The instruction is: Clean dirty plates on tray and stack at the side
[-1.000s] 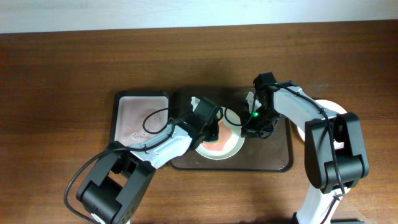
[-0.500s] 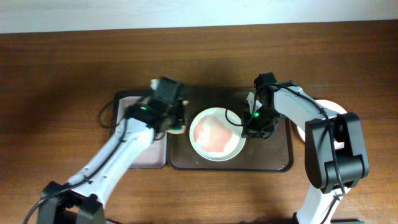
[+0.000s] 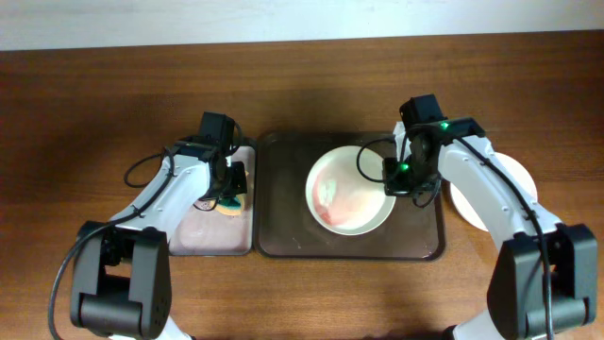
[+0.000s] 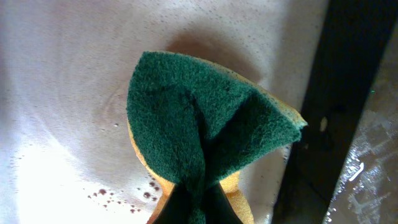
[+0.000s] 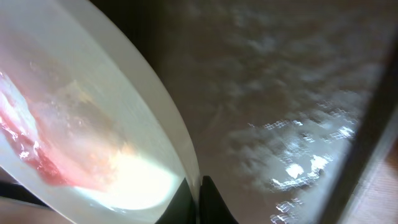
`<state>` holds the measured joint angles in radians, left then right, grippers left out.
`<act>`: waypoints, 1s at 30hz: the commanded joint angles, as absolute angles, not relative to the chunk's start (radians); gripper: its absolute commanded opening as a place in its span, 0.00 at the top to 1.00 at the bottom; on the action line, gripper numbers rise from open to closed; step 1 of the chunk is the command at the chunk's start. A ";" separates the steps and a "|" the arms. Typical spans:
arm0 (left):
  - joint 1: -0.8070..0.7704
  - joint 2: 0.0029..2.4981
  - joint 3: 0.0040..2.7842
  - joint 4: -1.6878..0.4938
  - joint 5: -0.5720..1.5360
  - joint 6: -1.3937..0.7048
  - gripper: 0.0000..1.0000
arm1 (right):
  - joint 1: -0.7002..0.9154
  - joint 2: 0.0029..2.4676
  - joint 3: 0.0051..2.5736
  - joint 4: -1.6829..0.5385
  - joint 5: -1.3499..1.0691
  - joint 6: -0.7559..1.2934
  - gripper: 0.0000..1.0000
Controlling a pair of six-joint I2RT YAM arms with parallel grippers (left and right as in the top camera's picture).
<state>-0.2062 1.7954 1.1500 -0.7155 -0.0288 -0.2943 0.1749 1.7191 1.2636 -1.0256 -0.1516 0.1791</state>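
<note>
A white plate (image 3: 347,190) smeared with red sauce hangs tilted over the dark brown tray (image 3: 283,231). My right gripper (image 3: 394,184) is shut on the plate's right rim; the wrist view shows the rim (image 5: 180,146) pinched between the fingers (image 5: 198,199). My left gripper (image 3: 229,192) is shut on a green-and-yellow sponge (image 4: 205,134), holding it over the pale wet tray (image 3: 193,184) on the left. The sponge also shows in the overhead view (image 3: 229,203). A clean white plate (image 3: 519,179) lies at the right, partly hidden by my right arm.
The pale tray's wet floor (image 4: 56,93) has small dark red droplets (image 4: 106,194). The two trays sit side by side on the wooden table (image 3: 94,94). The dark tray's floor (image 5: 280,93) is wet and shiny.
My left gripper has carried the sponge off the plate, leftward over the pale tray. My right gripper has moved the plate a little to the right and tilted it.
</note>
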 commanded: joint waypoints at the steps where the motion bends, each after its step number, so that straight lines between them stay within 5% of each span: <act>1: -0.200 1.799 1.156 -0.717 -0.003 -0.278 1.00 | 0.220 1.683 1.275 -1.060 0.129 0.236 0.96; 13: -0.200 1.839 1.153 -0.697 -0.068 -0.279 0.98 | 0.533 1.476 1.276 -1.040 0.759 0.331 0.96; 20: -0.200 1.838 1.153 -0.693 -0.067 -0.279 0.57 | 0.720 1.476 1.276 -1.032 1.075 0.331 0.96; 30: -0.199 1.637 1.180 -0.697 -0.068 -0.279 0.28 | 0.734 1.476 1.275 -1.032 1.153 0.440 0.96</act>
